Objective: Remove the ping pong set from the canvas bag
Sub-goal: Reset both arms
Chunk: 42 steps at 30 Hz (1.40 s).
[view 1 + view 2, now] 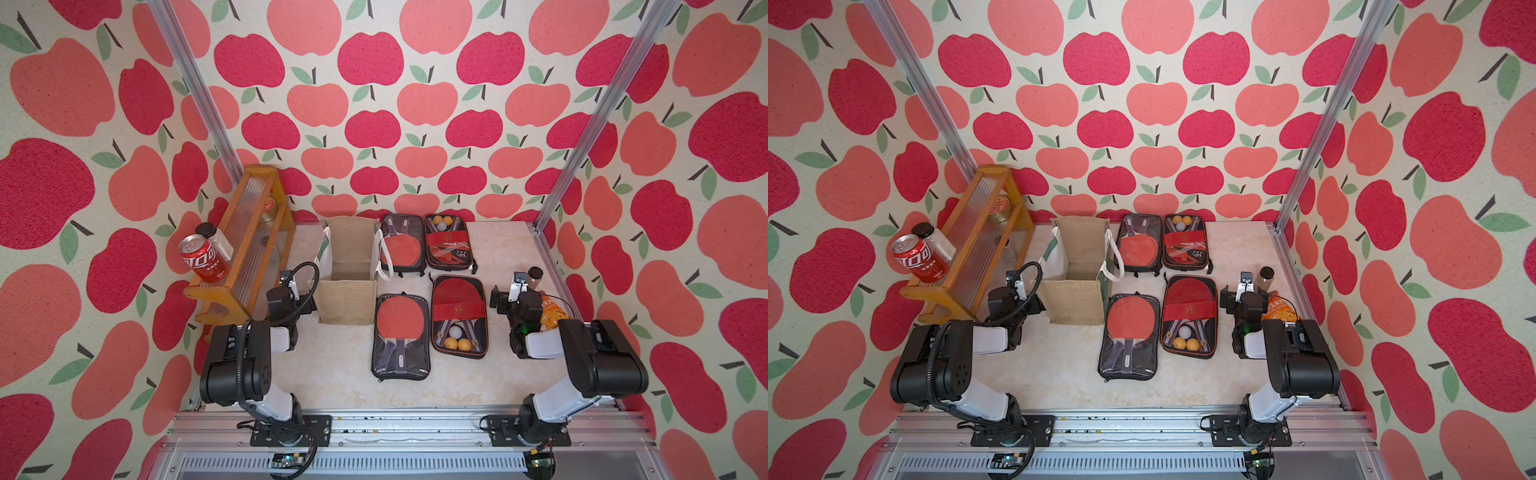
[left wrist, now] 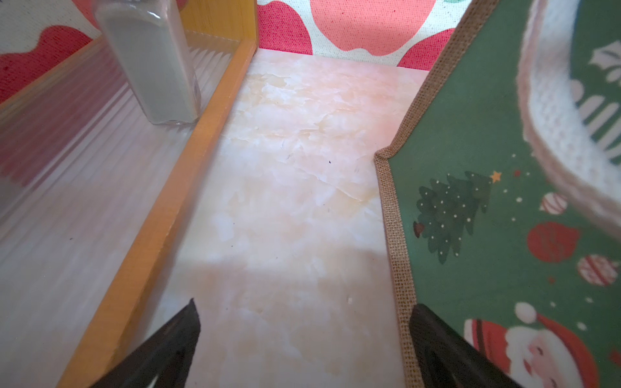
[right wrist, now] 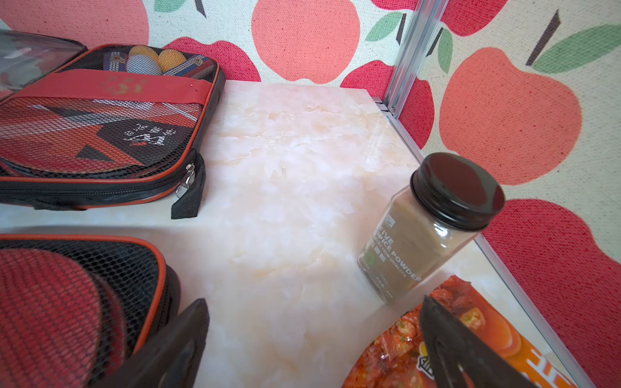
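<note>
Jute canvas bag (image 1: 347,301); spice jar (image 3: 413,242), "SPICE POWDER"

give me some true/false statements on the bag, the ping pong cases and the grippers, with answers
1. The canvas bag stands upright, mouth open. True.
2. Only two ping pong cases lie out. False: four lie on the table, beside the bag.
3. The left gripper is shut on the bag. False: it is open, holding nothing.
4. The right gripper is open and empty. True.
5. The cola can stands on the wooden shelf. True.
</note>
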Each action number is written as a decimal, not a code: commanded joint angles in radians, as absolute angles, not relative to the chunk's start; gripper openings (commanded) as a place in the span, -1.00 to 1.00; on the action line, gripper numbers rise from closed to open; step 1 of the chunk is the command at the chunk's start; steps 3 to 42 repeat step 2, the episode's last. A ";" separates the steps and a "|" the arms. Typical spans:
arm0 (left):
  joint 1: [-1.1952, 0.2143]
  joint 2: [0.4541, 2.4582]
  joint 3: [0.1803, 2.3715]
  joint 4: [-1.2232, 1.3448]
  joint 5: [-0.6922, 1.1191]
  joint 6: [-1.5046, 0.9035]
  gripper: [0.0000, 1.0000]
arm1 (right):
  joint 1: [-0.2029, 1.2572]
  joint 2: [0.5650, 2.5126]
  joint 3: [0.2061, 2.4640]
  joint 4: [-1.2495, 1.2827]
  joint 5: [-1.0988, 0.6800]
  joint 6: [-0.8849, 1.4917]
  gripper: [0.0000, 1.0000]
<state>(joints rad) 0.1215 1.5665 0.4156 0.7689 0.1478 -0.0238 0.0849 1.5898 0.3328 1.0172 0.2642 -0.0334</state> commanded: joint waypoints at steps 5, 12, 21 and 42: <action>0.118 1.569 0.430 0.787 0.137 0.000 0.99 | 0.093 1.593 0.348 1.031 0.282 -0.035 0.98; 0.118 1.569 0.430 0.787 0.137 0.000 0.99 | 0.093 1.593 0.348 1.031 0.282 -0.035 0.98; 0.118 1.569 0.430 0.787 0.137 0.000 0.99 | 0.093 1.593 0.348 1.031 0.282 -0.035 0.98; 0.118 1.569 0.430 0.787 0.137 0.000 0.99 | 0.093 1.593 0.348 1.031 0.282 -0.035 0.98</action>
